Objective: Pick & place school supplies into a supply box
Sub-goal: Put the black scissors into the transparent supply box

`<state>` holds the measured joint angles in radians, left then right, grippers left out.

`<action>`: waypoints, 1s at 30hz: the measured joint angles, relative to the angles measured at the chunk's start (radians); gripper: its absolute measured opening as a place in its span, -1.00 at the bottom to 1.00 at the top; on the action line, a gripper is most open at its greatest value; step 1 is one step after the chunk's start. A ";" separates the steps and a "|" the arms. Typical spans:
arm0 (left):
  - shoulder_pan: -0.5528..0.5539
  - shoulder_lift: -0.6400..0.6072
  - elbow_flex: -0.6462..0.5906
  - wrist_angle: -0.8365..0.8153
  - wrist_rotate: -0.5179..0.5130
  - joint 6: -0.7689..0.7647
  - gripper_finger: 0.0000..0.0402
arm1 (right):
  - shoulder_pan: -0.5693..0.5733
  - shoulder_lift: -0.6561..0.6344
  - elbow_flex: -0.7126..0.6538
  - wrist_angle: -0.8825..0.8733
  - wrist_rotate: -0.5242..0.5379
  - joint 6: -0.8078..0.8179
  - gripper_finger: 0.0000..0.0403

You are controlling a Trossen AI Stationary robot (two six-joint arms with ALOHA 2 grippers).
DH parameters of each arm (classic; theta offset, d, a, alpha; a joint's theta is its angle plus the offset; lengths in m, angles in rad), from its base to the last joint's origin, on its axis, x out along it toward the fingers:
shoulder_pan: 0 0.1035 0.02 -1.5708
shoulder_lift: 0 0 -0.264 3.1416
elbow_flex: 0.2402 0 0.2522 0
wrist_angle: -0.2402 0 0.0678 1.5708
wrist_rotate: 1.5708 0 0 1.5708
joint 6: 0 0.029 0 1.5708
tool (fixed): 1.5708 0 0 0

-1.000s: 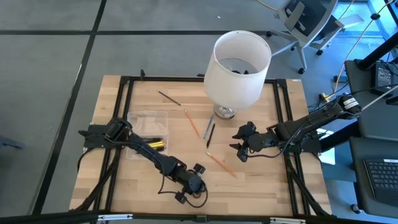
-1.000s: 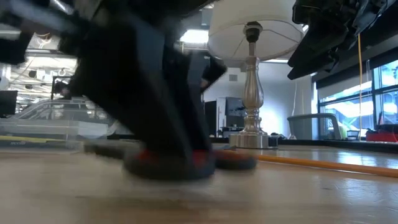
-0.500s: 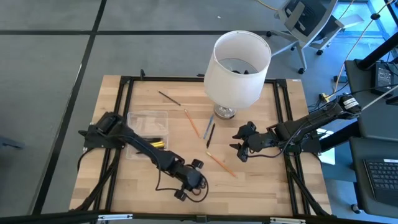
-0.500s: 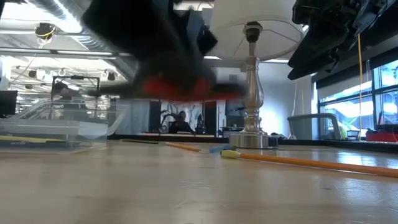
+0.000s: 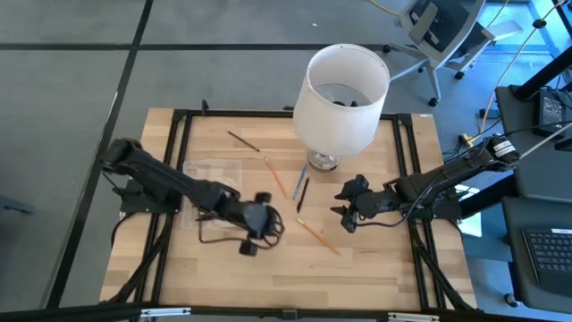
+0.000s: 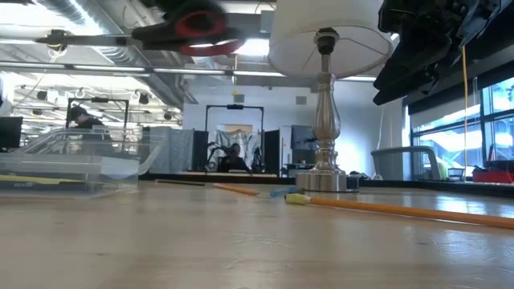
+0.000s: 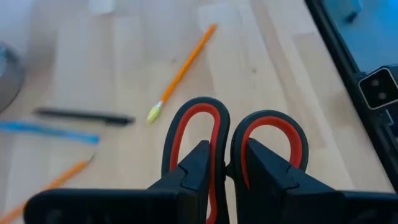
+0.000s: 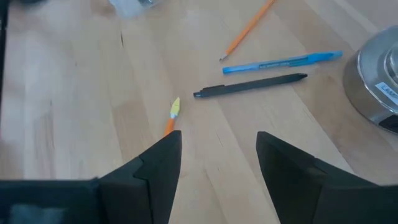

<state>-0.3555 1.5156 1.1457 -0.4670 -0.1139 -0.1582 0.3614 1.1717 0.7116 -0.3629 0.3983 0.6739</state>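
The left gripper (image 7: 227,177) has risen and swung away from the table's near edge since a second ago, carrying the red-handled scissors (image 7: 233,146) with it; it now hangs above the wood just beside the clear supply box (image 5: 212,186). Its fingers are clamped on the scissors where the two handle loops meet, with the loops jutting forward past the fingertips. In the low view the scissors (image 6: 193,28) hang high in the air with their long axis lying level.

The right gripper (image 8: 217,149) has not moved. It hovers with its fingers about half open and empty over the right half of the table, above the yellow-tipped end of an orange pencil (image 8: 172,115).

The surface is a pale wooden table (image 5: 375,264) edged by a black frame. An orange pencil (image 5: 317,236) lies slanted near the middle, with a black pen (image 5: 302,193), a blue pen (image 8: 283,62) and another orange pencil (image 5: 274,177) beyond it. A thin dark pencil (image 5: 243,140) lies farther back. A lamp with a white shade (image 5: 341,97) stands at the far side. Past the table is grey floor, an office chair (image 5: 442,31) and a desk with a keyboard (image 5: 547,252).
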 joint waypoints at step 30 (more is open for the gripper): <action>0.004 -0.458 -0.703 0.059 -0.255 -0.479 -0.63 | -0.002 0.000 0.000 -0.002 0.082 0.029 0.05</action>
<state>-0.3511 1.0573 0.4427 -0.4079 -0.3686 -0.6377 0.3599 1.1717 0.7120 -0.3645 0.4801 0.7029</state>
